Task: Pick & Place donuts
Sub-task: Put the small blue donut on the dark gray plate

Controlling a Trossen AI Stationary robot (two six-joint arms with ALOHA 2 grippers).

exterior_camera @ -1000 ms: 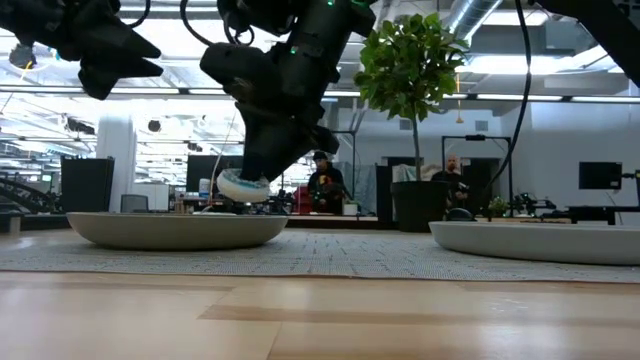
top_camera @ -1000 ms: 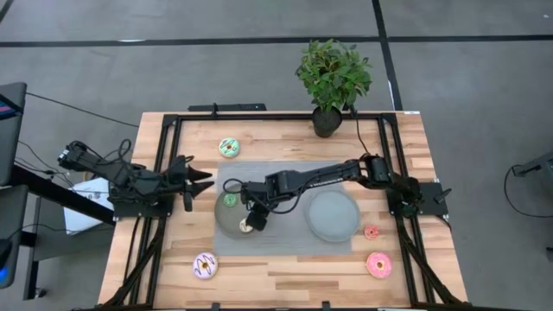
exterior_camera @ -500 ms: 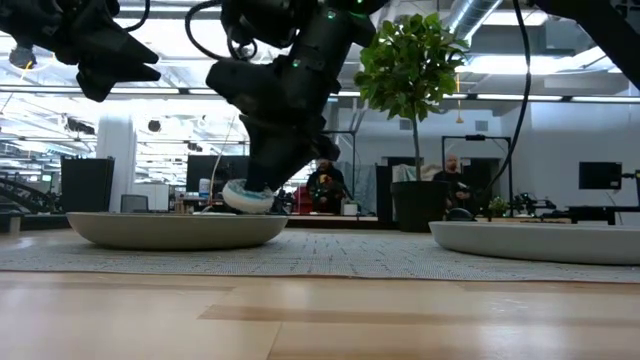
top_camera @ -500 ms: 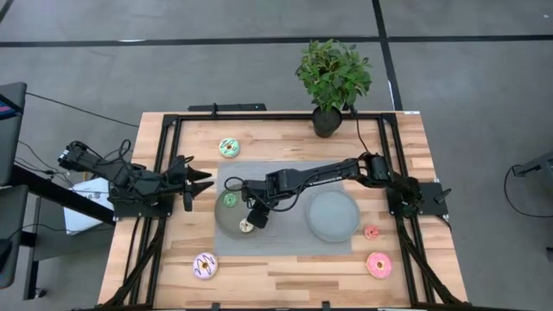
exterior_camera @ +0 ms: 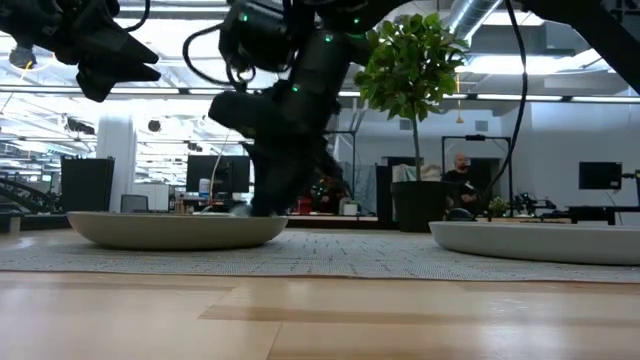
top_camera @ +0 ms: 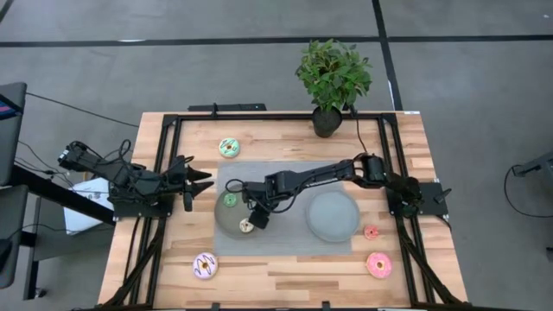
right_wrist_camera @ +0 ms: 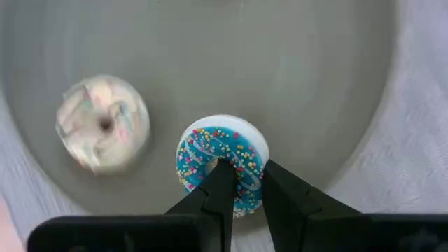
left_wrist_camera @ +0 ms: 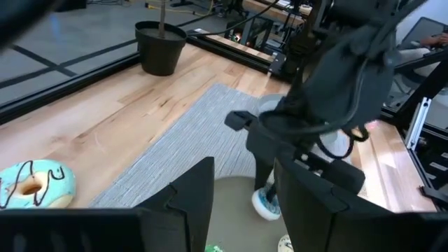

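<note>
Blue donut going into the left plate

Right gripper [right_wrist_camera: 241, 187] is pinching the blue donut [right_wrist_camera: 220, 159] down in the grey plate [right_wrist_camera: 336, 84], next to a pale donut [right_wrist_camera: 103, 124]. Left gripper [top_camera: 197, 181] is parked spread apart at the table edge.

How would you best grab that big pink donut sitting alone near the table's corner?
The pink donut lies flat on the bare wood, nothing crowding it. I'd come straight down from above, one finger in its centre hole and one outside, pinching the ring. The right pincer grips the blue donut that way.
</note>
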